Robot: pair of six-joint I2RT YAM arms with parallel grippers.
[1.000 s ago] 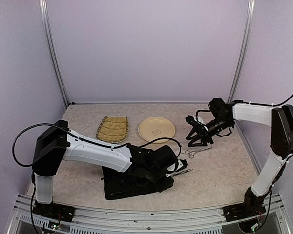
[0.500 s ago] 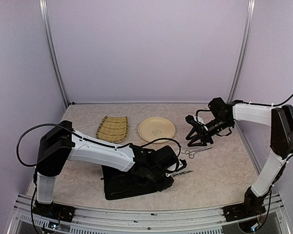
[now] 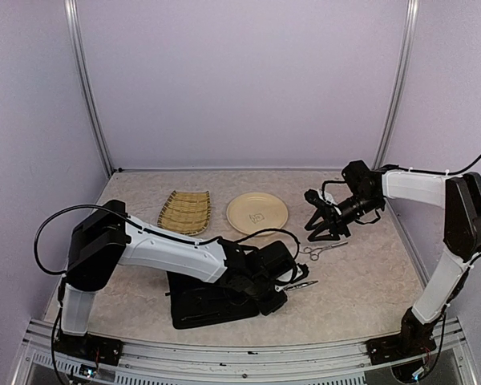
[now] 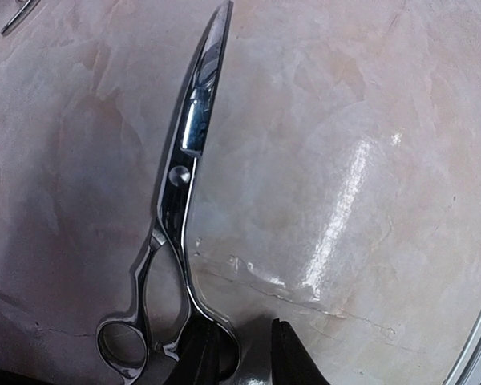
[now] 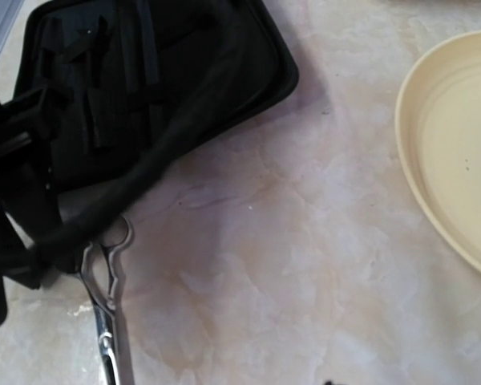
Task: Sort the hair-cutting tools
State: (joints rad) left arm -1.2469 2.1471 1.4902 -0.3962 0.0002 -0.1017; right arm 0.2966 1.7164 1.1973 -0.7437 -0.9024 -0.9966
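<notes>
One pair of silver scissors (image 3: 298, 284) lies on the table just right of the black case, blades pointing right. In the left wrist view these scissors (image 4: 184, 168) lie with the blades up, ring handles at the bottom. My left gripper (image 3: 286, 277) is at the handles. Its jaws (image 4: 239, 325) are open, with the rim of one ring between the fingertips (image 4: 293, 357). The second pair of scissors (image 3: 322, 249) lies further back. My right gripper (image 3: 324, 235) hovers open just behind it. The right wrist view shows the first scissors (image 5: 104, 309). I cannot make out the black clips.
The black zip case (image 3: 216, 303) lies open under my left arm and also shows in the right wrist view (image 5: 144, 88). A woven bamboo tray (image 3: 184, 212) and a cream plate (image 3: 257, 213) stand at the back; the plate's rim (image 5: 409, 152) shows in the right wrist view.
My left arm has shifted slightly to the right, with its gripper staying at the scissors' handles. The scissors have hardly moved. The right arm has not moved.
</notes>
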